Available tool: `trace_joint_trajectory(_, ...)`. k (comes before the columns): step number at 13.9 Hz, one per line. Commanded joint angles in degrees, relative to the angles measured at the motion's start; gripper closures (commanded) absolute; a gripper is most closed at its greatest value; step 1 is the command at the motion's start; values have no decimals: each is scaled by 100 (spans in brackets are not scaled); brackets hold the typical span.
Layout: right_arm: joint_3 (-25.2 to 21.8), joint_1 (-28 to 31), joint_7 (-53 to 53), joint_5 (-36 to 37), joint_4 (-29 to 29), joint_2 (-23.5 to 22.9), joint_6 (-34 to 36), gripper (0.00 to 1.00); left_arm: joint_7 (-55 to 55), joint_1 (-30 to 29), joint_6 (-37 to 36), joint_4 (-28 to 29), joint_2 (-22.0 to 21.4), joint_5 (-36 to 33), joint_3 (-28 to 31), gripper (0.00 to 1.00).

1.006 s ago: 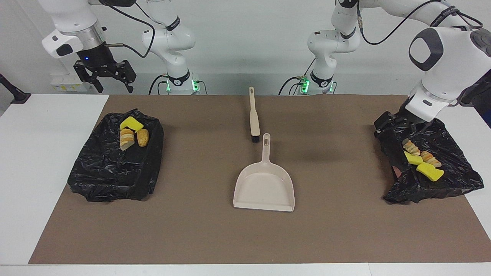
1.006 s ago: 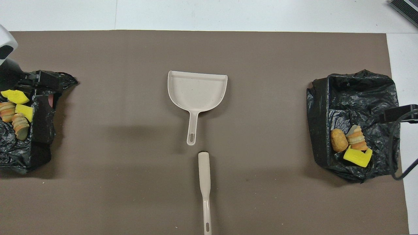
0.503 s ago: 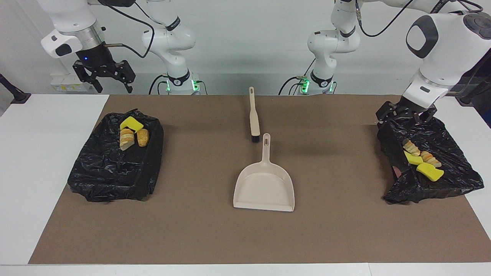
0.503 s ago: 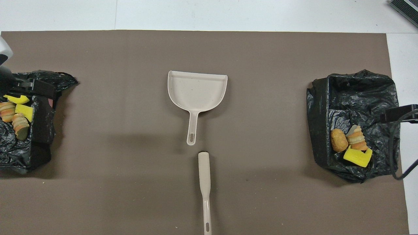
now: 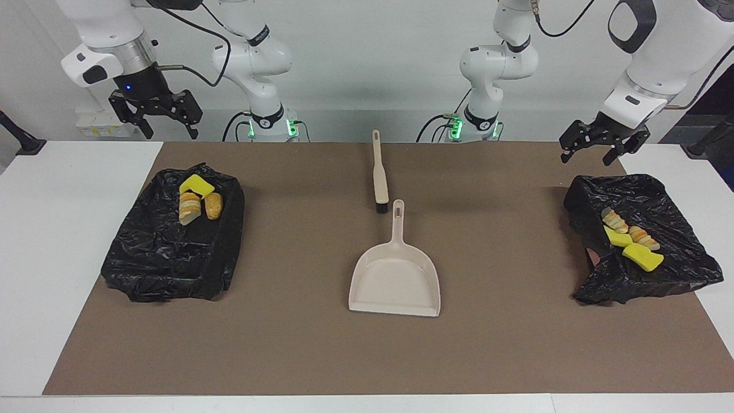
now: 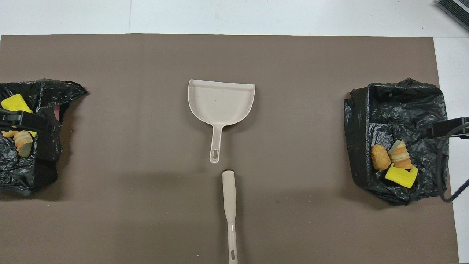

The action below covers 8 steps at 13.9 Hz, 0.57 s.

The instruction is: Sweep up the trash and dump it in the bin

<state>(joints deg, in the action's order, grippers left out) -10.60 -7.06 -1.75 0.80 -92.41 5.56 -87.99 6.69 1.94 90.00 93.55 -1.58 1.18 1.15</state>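
Note:
The trash lies in two black-bag-lined bins. The bin at the right arm's end [image 5: 172,252] [image 6: 395,106] holds a yellow chunk [image 5: 196,184], a striped croissant piece [image 5: 189,207] and a brown bun [image 5: 214,205]. The bin at the left arm's end [image 5: 648,195] [image 6: 44,95] holds yellow chunks [image 5: 642,257] and croissant pieces [image 5: 615,219]. The beige dustpan [image 5: 395,275] [image 6: 220,102] lies empty mid-mat, with the brush [image 5: 379,178] [image 6: 229,205] nearer the robots. My left gripper [image 5: 590,155] is open and empty, raised over its bin's edge. My right gripper [image 5: 172,135] waits open, high by its bin.
A brown mat [image 5: 487,355] covers most of the white table [image 5: 57,229]. The dustpan's handle points at the brush's bristle end. In the overhead view the left gripper [image 6: 22,123] shows as a dark bar over its bin, and the right gripper [image 6: 447,128] over its bin's edge.
My left gripper has risen from the rim of the bin at its end and drawn back toward the robots. The bag's edge has not moved. The right arm has not moved.

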Motion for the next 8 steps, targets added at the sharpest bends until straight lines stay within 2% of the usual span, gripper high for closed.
trace_joint_trajectory(1,14,47,-168,8,-145,129,-96,0,43,43,-9,208,-158,-109,-1,0)
trace_joint_trajectory(8,14,47,-168,8,-145,138,-96,0,35,35,-9,146,-114,-101,-1,0)
